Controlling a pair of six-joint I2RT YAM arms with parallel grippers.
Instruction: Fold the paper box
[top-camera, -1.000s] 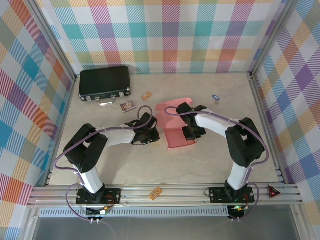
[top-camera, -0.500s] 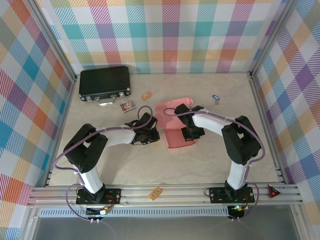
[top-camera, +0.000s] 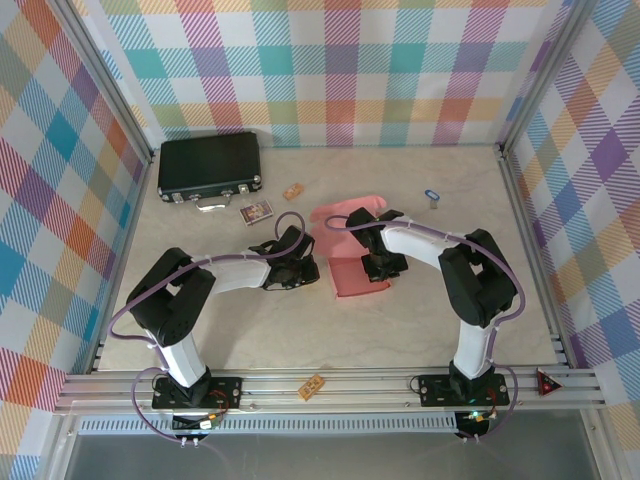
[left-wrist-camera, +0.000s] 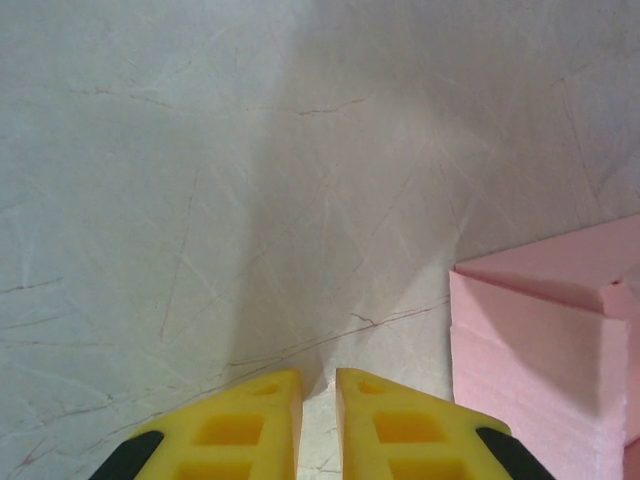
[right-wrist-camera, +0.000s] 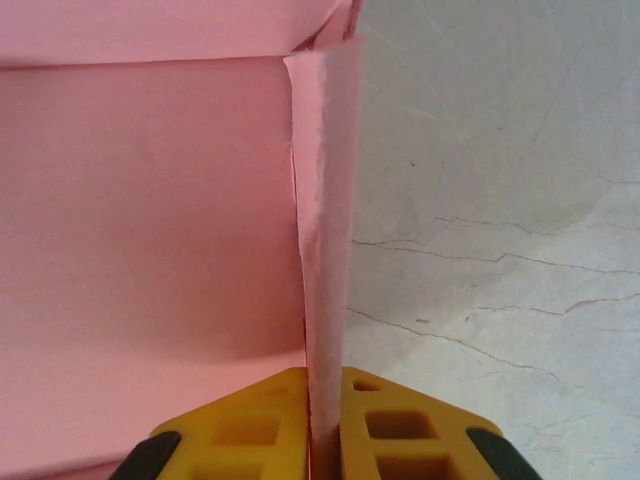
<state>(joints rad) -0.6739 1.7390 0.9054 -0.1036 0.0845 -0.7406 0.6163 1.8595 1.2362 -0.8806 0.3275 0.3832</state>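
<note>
Your right claw (right-wrist-camera: 325, 405) is clamped on the salmon-pink card paper box (top-camera: 348, 279). In the right wrist view its yellow fingers (right-wrist-camera: 250, 425) pinch a thin side flap (right-wrist-camera: 326, 230) that stands upright on its edge. To the left of that flap a broad pink panel spreads out. To its right is the bare, pale, marble-patterned table (top-camera: 260, 330).

From above, the box sits near the middle of the table between your two arms, partly formed, with a pink flap raised at its far side. The right claw (top-camera: 377, 268) is on its right edge.

Your left claw (left-wrist-camera: 318, 400) holds nothing. Its yellow fingers are drawn almost together, leaving only a slim gap, and bare table shows beyond them. A corner of the box (left-wrist-camera: 545, 330) lies just to that claw's right, apart from it. In the overhead view the left claw (top-camera: 306, 272) sits just beside the box's left edge.

Toward the far left corner lies a black hard case with a metal handle (top-camera: 208, 165), well apart from the box. A small printed card (top-camera: 256, 211) and a small orange-brown block (top-camera: 292, 191) lie between the case and the box.
</note>
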